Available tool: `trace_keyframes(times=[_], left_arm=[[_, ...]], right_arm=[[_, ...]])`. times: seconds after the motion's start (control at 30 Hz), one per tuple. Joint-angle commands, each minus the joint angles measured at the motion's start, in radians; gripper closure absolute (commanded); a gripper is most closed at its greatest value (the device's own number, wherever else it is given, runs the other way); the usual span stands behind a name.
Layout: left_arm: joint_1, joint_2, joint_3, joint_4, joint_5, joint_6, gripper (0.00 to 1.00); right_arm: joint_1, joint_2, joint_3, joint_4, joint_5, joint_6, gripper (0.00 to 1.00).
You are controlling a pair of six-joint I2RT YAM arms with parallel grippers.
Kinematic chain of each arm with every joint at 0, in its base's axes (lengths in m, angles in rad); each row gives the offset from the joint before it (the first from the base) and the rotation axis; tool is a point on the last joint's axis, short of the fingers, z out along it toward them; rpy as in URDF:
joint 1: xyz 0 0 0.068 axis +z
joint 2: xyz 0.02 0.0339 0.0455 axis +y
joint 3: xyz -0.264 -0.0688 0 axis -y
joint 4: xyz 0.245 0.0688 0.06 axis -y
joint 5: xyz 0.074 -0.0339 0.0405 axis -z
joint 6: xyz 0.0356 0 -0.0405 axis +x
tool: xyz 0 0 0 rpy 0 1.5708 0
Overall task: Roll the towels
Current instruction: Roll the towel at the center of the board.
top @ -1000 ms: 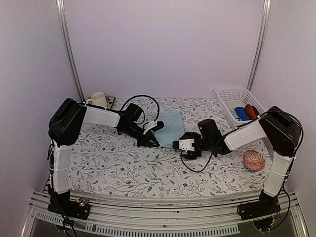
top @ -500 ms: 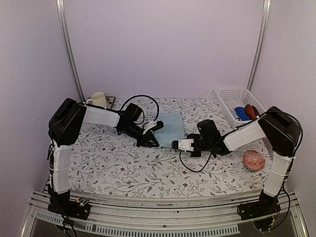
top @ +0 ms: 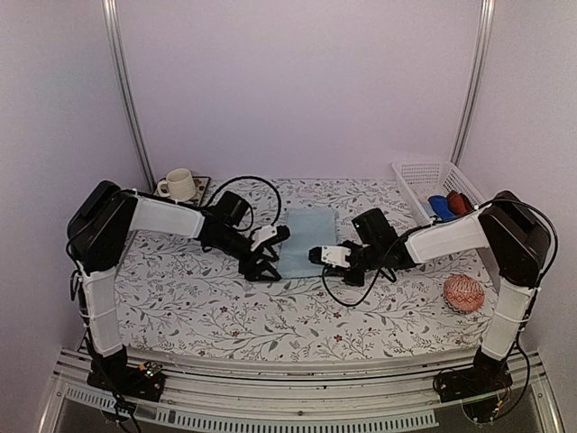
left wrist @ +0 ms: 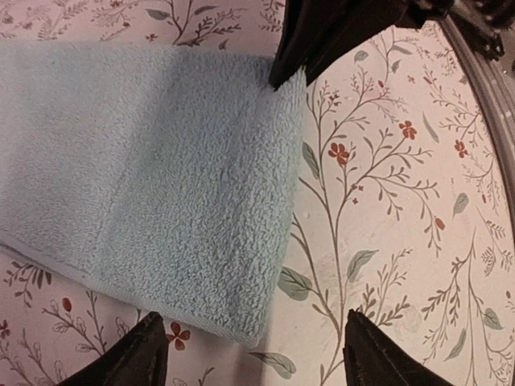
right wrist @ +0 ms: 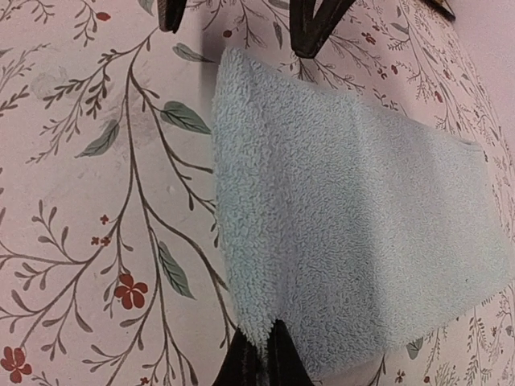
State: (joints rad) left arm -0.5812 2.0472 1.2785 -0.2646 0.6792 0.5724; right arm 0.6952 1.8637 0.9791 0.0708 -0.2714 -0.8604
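Observation:
A light blue towel lies flat on the flowered tablecloth in the middle of the table. My left gripper stands open at the towel's near left corner, and in the left wrist view its fingertips straddle that corner of the towel without touching it. My right gripper is shut on the towel's near right corner. The right wrist view shows the towel with its edge pinched between the closed right gripper tips. The left gripper's fingers show at the top of that view.
A white basket holding blue and red-brown things stands at the back right. A cream cup sits on a small tray at the back left. A patterned ball lies near the right arm's base.
The left gripper let go of the towel's corner and opened. The right gripper shut on the other near corner and shifted left. The towel looks about as wide as before.

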Motion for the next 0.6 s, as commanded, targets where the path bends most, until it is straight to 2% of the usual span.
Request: trace_keyframes(times=[0.0, 0.2, 0.33, 0.57], left_arm=[[-0.029, -0.134, -0.094, 0.102, -0.094, 0.023, 0.23], [-0.086, -0.184, -0.186, 0.195, -0.249, 0.082, 0.22], [-0.112, -0.164, -0.17, 0.199, -0.278, 0.1, 0.22], [-0.135, -0.144, -0.154, 0.199, -0.307, 0.109, 0.22]], right_arm=[[0.008, -0.033, 0.042, -0.159, -0.091, 0.126, 0.98], [-0.024, 0.004, 0.101, -0.235, -0.118, 0.217, 0.98], [-0.067, 0.066, 0.212, -0.343, -0.166, 0.349, 0.98], [-0.1, 0.118, 0.26, -0.387, -0.207, 0.42, 0.98]])
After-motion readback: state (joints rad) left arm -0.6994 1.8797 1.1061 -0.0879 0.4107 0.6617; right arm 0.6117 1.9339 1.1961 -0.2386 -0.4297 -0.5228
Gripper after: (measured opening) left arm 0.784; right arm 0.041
